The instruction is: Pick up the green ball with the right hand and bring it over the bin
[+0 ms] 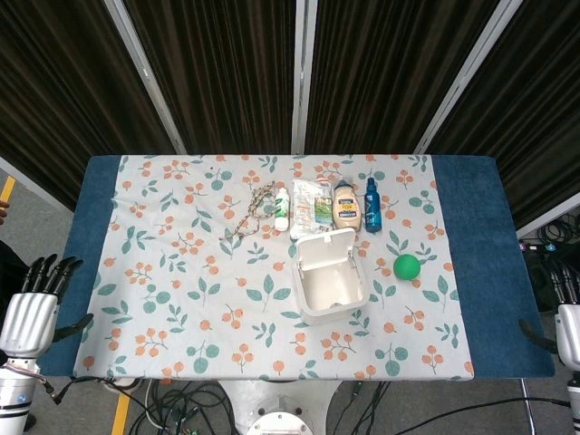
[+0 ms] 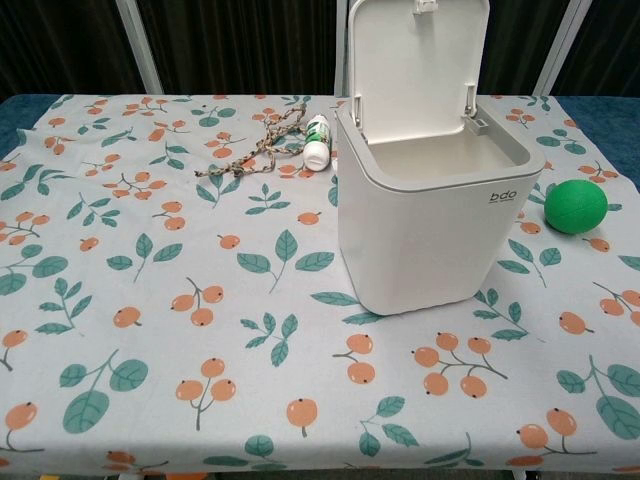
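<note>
Green ball (image 1: 407,265) sits on desk (image 1: 471,272) beside bin (image 1: 331,276), well ahead-left of right hand (image 1: 569,313). Hand empty, finger spread unclear. Risk: ball rolls off if nudged.

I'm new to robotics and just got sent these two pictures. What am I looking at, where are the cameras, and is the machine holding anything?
Both pictures come from the robot's own cameras: the head view looks down on the table, the chest view looks across it from low down. The metal shapes at the head view's lower corners are its left hand and right hand, both off to the sides, holding nothing. On the floral tablecloth stand a white bin with its lid up, a green ball beside it, and behind them a row of bottles and a twig-like cord. Nothing is held yet.
</note>
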Robot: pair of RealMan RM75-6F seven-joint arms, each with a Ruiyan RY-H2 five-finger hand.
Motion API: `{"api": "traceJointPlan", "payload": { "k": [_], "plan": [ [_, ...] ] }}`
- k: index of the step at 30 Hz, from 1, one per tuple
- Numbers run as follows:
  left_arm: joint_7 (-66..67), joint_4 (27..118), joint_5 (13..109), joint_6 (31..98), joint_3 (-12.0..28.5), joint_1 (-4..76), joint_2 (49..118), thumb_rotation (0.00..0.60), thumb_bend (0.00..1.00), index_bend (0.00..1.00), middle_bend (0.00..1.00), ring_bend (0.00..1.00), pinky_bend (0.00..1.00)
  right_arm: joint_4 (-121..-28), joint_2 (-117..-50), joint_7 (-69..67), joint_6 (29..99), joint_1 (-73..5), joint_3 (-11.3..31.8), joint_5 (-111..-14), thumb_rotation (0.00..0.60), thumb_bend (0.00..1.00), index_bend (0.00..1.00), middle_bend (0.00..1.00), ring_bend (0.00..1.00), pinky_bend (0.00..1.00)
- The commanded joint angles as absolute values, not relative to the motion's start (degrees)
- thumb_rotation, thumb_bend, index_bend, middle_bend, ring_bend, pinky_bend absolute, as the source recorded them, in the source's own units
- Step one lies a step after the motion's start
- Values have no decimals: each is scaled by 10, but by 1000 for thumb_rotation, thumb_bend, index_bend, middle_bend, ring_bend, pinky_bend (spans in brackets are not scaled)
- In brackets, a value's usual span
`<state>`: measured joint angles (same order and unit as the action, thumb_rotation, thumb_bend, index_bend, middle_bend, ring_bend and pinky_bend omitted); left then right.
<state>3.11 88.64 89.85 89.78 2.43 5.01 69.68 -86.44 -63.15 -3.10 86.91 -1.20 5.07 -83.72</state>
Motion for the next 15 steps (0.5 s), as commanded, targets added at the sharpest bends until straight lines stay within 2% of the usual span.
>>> {"api": "traceJointPlan", "payload": {
  "k": [1, 15],
  "plan": [
    [31, 887, 898, 897, 24, 50, 695, 600, 127, 142, 130, 43, 81, -863, -635, -29, 866, -13, 50, -837, 600, 114, 0, 0, 0, 0],
    [22, 870, 896, 887, 17, 49, 703, 600, 127, 142, 130, 43, 81, -872, -641, 8, 828, -36, 40, -847, 600, 113, 0, 0, 0, 0]
  ]
}}
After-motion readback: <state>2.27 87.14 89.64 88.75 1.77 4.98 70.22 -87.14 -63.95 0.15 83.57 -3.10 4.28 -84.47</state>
